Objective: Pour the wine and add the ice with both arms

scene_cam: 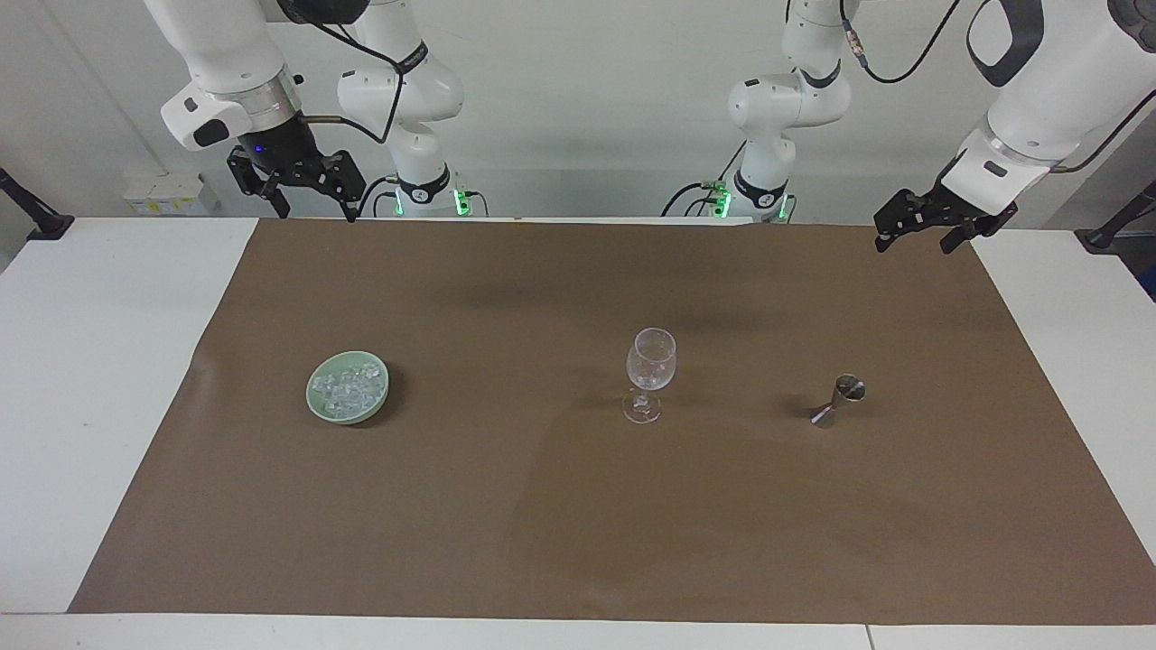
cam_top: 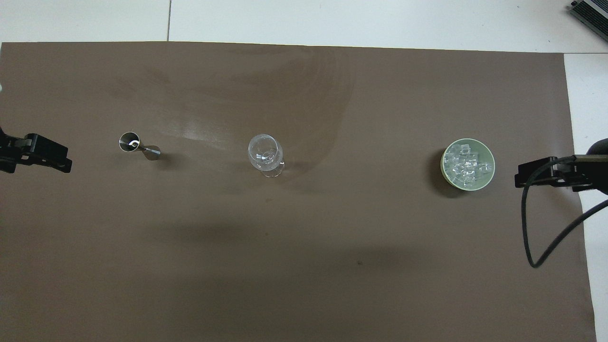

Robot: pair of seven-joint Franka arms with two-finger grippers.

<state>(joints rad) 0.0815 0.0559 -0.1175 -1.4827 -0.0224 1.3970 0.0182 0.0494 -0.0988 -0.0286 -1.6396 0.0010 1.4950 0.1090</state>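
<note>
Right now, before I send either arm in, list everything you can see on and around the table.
ice: many small pieces, clear whitish, in the green bowl.
green bowl: one, pale green, on the mat toward the right arm's end.
wine glass: one, clear, upright at mid-mat.
jigger: one, silver metal, upright toward the left arm's end.
mat: one, brown, covering most of the white table.
right gripper: black, open, raised over the mat at its own end; empty.
left gripper: black, open, raised over the mat at its own end; empty.
</note>
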